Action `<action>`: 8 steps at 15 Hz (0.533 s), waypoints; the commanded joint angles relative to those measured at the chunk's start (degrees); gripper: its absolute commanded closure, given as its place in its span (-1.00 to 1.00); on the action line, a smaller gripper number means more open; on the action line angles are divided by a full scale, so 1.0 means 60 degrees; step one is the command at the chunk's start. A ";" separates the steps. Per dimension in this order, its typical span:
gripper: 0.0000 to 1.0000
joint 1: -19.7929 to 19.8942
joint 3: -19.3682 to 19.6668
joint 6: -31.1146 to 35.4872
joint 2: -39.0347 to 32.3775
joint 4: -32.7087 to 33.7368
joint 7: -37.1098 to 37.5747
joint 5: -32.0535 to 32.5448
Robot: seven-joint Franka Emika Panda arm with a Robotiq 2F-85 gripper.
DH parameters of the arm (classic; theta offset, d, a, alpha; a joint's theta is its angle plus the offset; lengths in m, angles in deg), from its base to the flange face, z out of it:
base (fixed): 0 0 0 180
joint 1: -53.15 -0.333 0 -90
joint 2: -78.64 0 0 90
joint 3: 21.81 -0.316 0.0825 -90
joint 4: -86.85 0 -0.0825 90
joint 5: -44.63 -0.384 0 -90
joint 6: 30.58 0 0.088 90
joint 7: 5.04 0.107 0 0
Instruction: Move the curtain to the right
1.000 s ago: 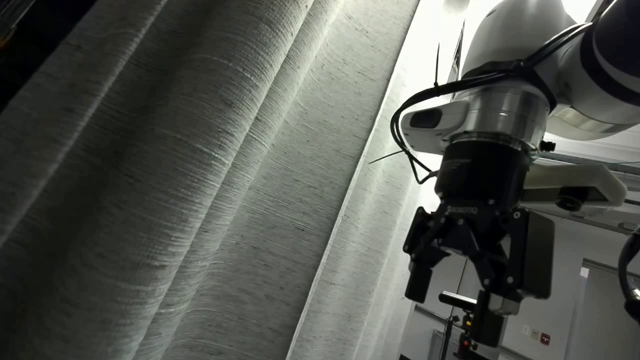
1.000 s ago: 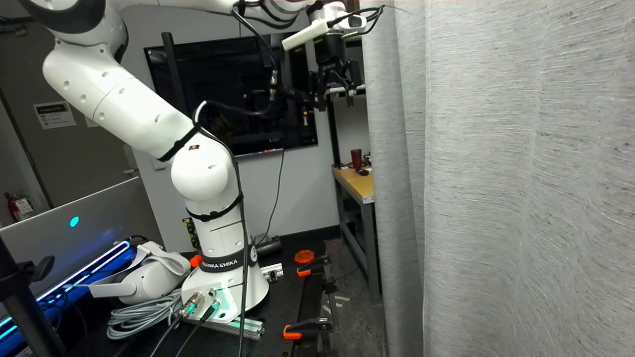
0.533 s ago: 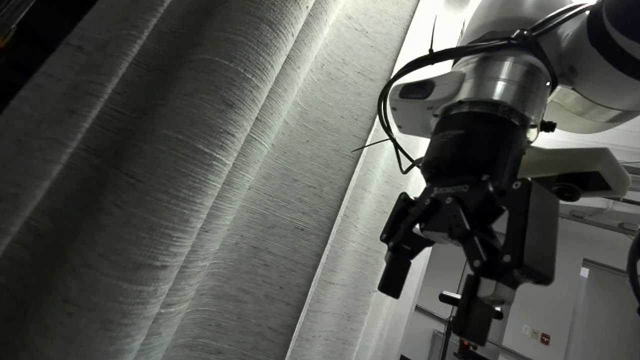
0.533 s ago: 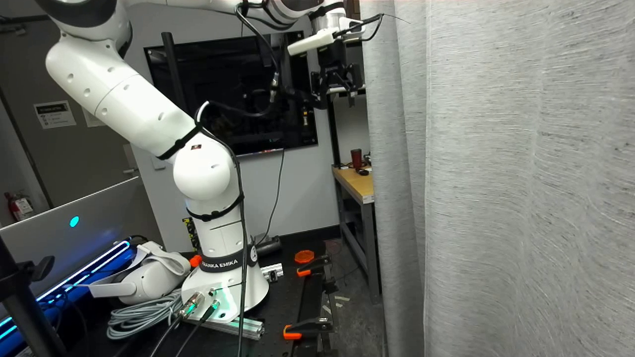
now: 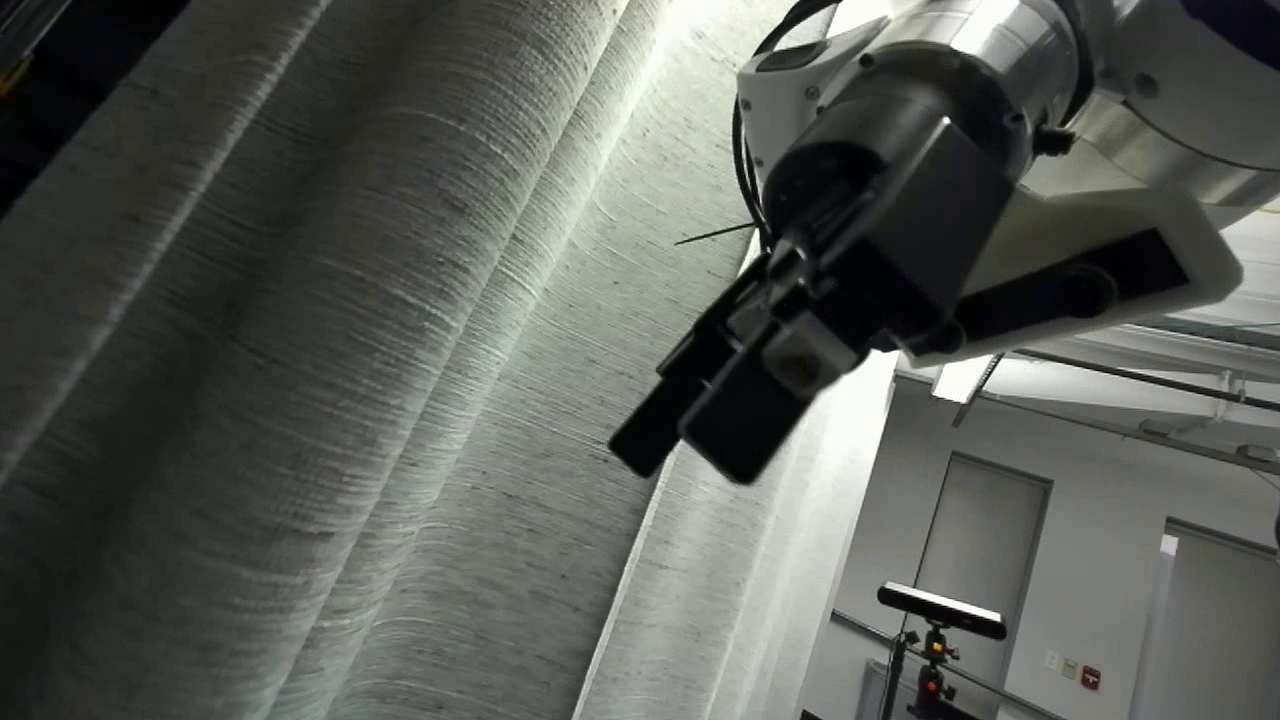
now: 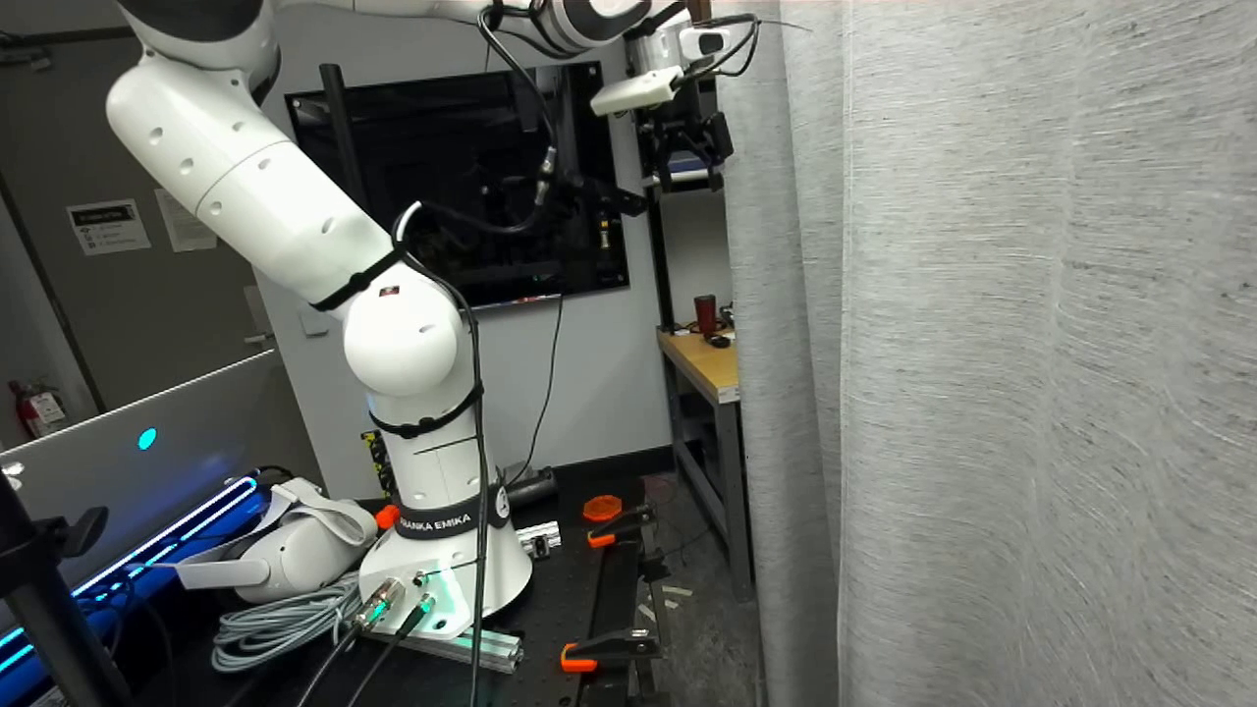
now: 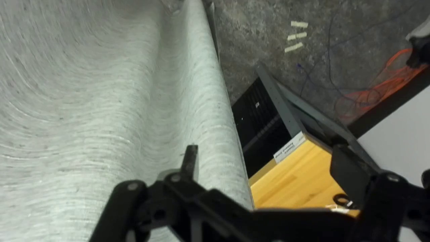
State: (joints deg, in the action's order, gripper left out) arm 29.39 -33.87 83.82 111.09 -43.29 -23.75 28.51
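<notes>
At the bottom of the wrist view, here's my gripper (image 7: 265,158), its two black fingers (image 7: 189,161) spread wide apart; in an exterior view I see the fingertips (image 5: 740,430) slanting down in front of the curtain (image 5: 400,300). And there it hangs in long pale folds, filling the left of the wrist view, its edge running between those fingers as seen from there. Touching or apart, I can't tell. Just past that edge I get a wooden-topped table (image 7: 299,178), with a red cup (image 6: 705,314) on it in an exterior view. Lower down, grey floor (image 7: 255,40) with three pale strips (image 7: 297,36). Far at the back, a dark screen (image 6: 452,157) hangs on the wall (image 6: 609,383).
</notes>
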 commanded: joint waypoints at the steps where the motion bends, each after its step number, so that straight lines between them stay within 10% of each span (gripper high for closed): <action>1: -1.00 -0.0095 -0.0254 0.1351 -0.0158 0.0106 0.0676 -0.0641; 8: -0.96 -0.0301 -0.0586 0.4184 0.0271 -0.0284 0.1760 -0.0789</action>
State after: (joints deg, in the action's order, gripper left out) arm 28.37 -36.86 102.82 111.09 -43.58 -15.95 25.35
